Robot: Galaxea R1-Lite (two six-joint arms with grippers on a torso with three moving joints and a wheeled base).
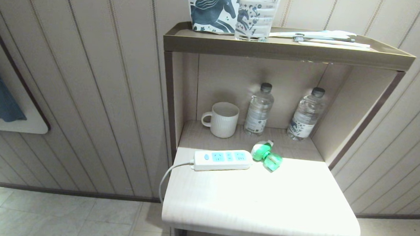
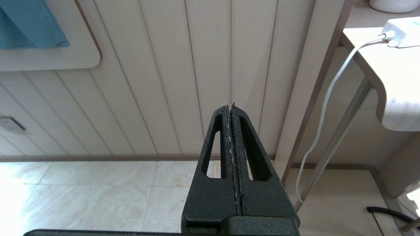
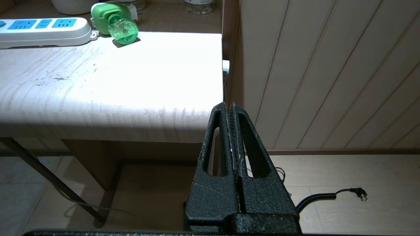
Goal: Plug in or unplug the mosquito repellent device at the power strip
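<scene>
White-and-green plastic mosquito repellent device (image 1: 266, 156), rounded head plus translucent green liquid bottle, lies on its side on the pale wood-grain bench (image 1: 263, 205), just beside the right end of the flat white power strip (image 1: 222, 159) with pale blue socket faces. Not plugged in; all three sockets look free. Prongs can't be made out.

Handling guess: light, rigid plastic, smooth and rounded so likely slippery and prone to roll. Bottle is the weaker part, possibly screwed on; better to pinch the green head across its sides, near the plug body, so push force goes straight into the socket. Strip itself is light and may slide when pushed, white cord (image 1: 168, 174) drops off the bench's left edge.

Left end effector (image 2: 229, 106) clenched, empty, hanging low left of the bench, facing the panelled wall. Right end effector (image 3: 229, 105) also clenched, empty, below and in front of the bench's right corner, well apart from the device.

Around: ribbed white ceramic mug (image 1: 221, 119) and two clear water bottles (image 1: 258, 109) at the back of the alcove, behind the device, not touching. Upper shelf (image 1: 287, 49) overhangs, limiting approach from above. Black coiled cable with plug (image 3: 331, 196) on the tiled floor.
</scene>
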